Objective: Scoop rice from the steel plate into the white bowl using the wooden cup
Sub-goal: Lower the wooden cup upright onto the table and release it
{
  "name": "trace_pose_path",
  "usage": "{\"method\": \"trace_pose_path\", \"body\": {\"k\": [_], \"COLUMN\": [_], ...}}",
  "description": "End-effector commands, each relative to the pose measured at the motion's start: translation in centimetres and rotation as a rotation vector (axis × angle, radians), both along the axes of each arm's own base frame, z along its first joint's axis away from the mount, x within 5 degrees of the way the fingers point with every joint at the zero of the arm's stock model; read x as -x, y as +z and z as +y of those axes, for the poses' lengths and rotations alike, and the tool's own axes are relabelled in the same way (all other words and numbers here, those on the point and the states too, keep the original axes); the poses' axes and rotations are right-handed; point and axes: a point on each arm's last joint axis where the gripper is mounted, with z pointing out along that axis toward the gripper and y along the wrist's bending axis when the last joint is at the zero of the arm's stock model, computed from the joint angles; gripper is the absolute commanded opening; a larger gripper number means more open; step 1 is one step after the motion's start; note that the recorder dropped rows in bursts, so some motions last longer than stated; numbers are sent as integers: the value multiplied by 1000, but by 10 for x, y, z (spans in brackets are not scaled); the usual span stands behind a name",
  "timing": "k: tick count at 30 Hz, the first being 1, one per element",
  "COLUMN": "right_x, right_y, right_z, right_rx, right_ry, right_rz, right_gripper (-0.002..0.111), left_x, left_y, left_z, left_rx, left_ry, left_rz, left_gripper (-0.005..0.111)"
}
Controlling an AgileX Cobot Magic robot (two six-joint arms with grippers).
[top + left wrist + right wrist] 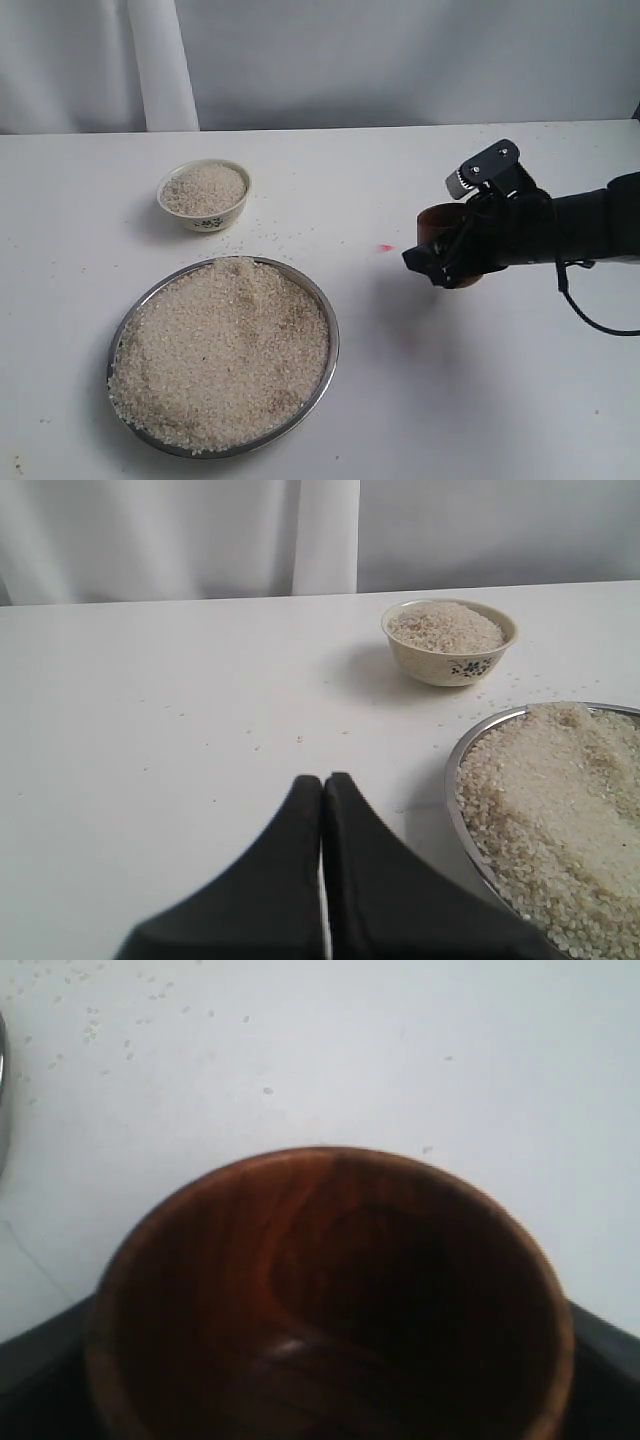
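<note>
The right gripper [448, 262] clasps the wooden cup [432, 226] by its sides, jaws spread wide around the rounded wall, well to the right of the steel plate [331, 335] — the cup's dark inside shows no grains. Glossy, rigid and probably light, the cup looks liable to slip or twist when pushed into the rice [220, 345], so a hold across its widest part seems soundest. The white bowl [205, 220], beyond the plate, is already heaped — spills look likely. The left gripper [322, 820] sits closed, holding nothing.
</note>
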Motion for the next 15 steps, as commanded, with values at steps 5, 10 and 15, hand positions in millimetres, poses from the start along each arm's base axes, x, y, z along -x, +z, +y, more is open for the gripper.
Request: {"method": "trace_pose_path", "body": {"k": [5, 10, 15], "right_x": [-16, -16, -15], "right_y": [-25, -43, -50], "right_z": [6, 1, 1], "right_rx": [-42, 15, 21], "right_ry": [29, -5, -7], "right_rz": [41, 87, 106], "right_gripper": [0, 0, 0], "left_x": [0, 0, 0], "left_y": [1, 1, 1], "left_z": [0, 0, 0], "left_rx": [3, 3, 0], "left_ry": [-5, -5, -5], "left_rz": [-15, -15, -15], "left_gripper": [0, 0, 0]}}
